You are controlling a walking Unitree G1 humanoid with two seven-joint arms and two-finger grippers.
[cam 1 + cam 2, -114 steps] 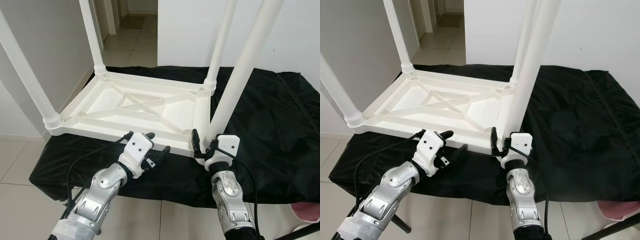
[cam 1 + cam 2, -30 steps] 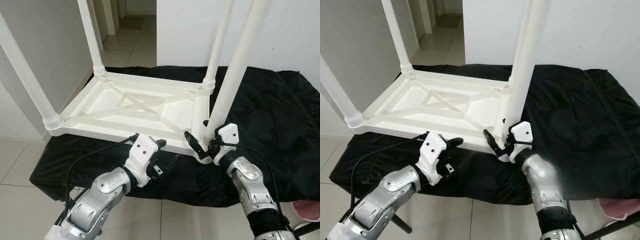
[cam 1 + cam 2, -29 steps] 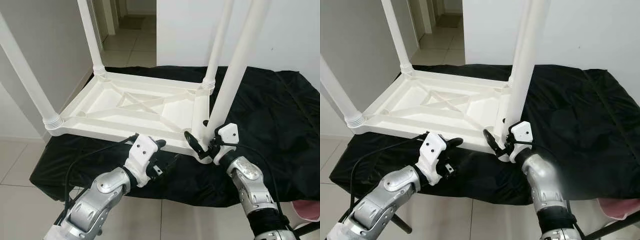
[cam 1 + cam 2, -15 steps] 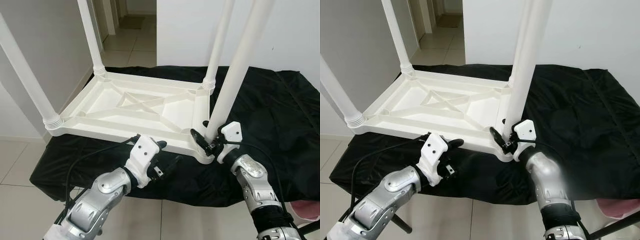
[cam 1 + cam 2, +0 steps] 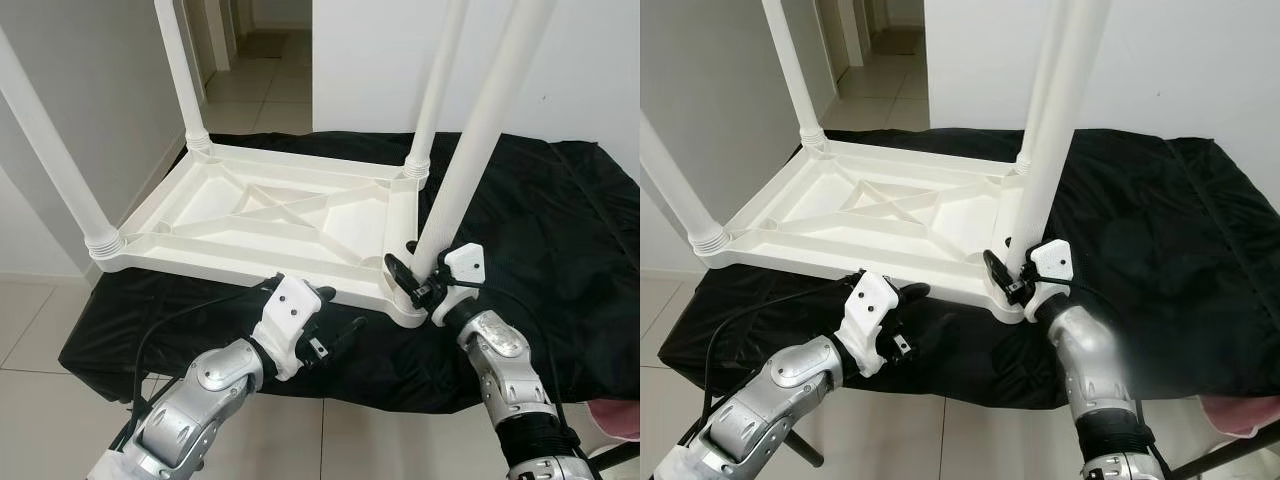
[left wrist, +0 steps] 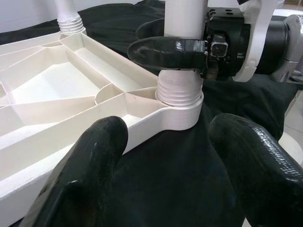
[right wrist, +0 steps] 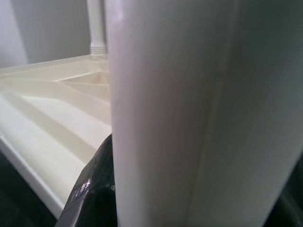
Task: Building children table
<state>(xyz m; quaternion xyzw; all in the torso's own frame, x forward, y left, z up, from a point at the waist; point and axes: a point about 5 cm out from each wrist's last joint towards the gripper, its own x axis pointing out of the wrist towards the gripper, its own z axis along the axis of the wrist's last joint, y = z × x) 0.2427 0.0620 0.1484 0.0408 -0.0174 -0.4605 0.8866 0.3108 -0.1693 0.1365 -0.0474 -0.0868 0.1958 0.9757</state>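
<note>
**Upside-down kids' table, right end effector clamped on the near-right leg**

The white plastic children's table is lying flipped over on a worktop covered with a black cloth, sitting in the middle-left of the head camera frame with its ribbed underside facing up. All four legs are standing in their corner sockets: the far-left leg and far-right leg run up out of the top of the frame, the near-left leg leans out toward the upper left, and the near-right leg rises from the front corner at lower centre-right.

The right end effector is at the base of that near-right leg, just above the threaded collar where the leg meets the corner socket. Its black fingers are pinching the leg from either side; the left wrist view shows one finger wrapped flat against the white tube, and the right wrist view has the leg pressed right up against the camera with a finger beside it.

The left end effector is over the black cloth just in front of the table's near edge, lower centre of the frame. Its fingers are spread wide with nothing between them, one fingertip close to the table's rim, though contact can't be made out, the other over the cloth.

Behind the worktop there's a white wall and a tiled floor running into a hallway at the upper left.
</note>
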